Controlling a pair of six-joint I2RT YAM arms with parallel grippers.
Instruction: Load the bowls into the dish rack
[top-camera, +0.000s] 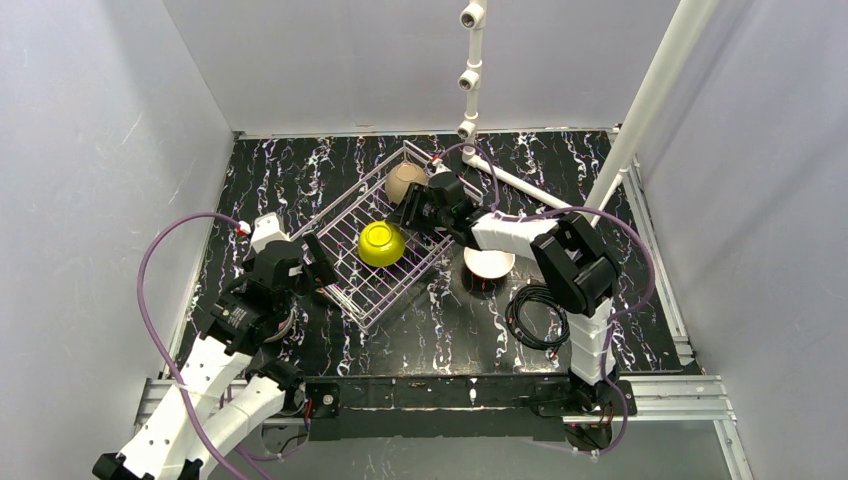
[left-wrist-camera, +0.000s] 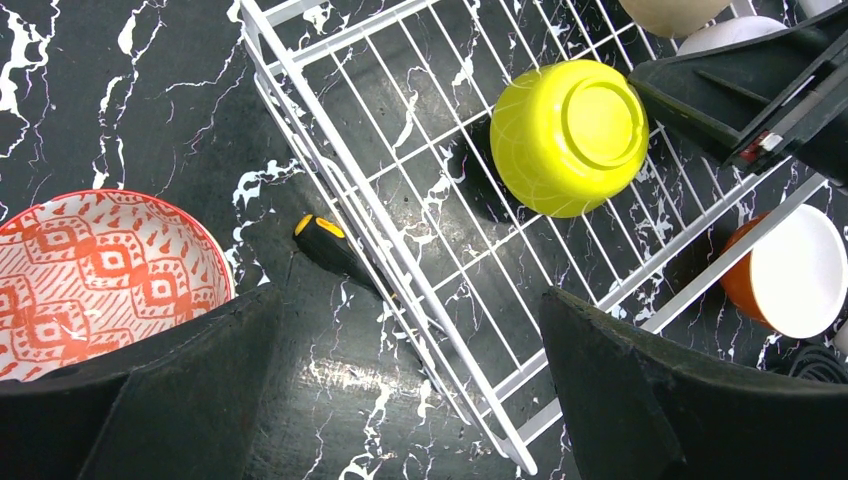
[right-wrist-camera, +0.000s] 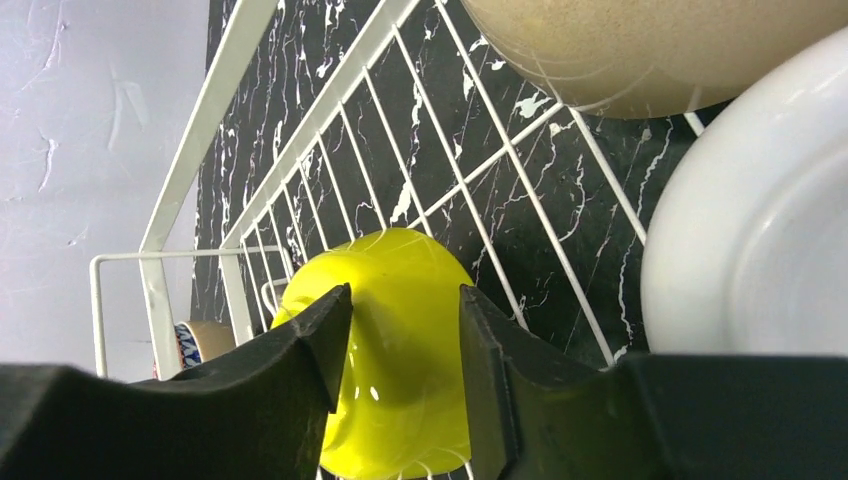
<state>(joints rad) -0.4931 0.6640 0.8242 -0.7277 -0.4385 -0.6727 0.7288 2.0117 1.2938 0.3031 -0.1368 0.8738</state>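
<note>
The dish rack (top-camera: 345, 214) sits slanted mid-table. In it, a yellow-green bowl (top-camera: 381, 244) lies upside down and a tan bowl (top-camera: 404, 180) sits at the far end. My right gripper (top-camera: 413, 213) is half-closed over the rack. In its wrist view (right-wrist-camera: 403, 308) the yellow-green bowl (right-wrist-camera: 400, 410) lies beyond the fingers, with a white bowl (right-wrist-camera: 760, 230) close on the right and the tan bowl (right-wrist-camera: 640, 50) above. My left gripper (top-camera: 322, 263) is open by the rack's near-left side (left-wrist-camera: 400, 240). A red-patterned bowl (left-wrist-camera: 90, 270) sits left of it. An orange bowl (top-camera: 489, 262) stands right of the rack.
A coiled black cable (top-camera: 535, 318) lies at the near right. A white pipe frame (top-camera: 640, 110) rises at the back right. A small black-and-yellow object (left-wrist-camera: 328, 243) lies against the rack's outer edge. A blue-patterned bowl (right-wrist-camera: 195, 340) shows beyond the rack's far wall.
</note>
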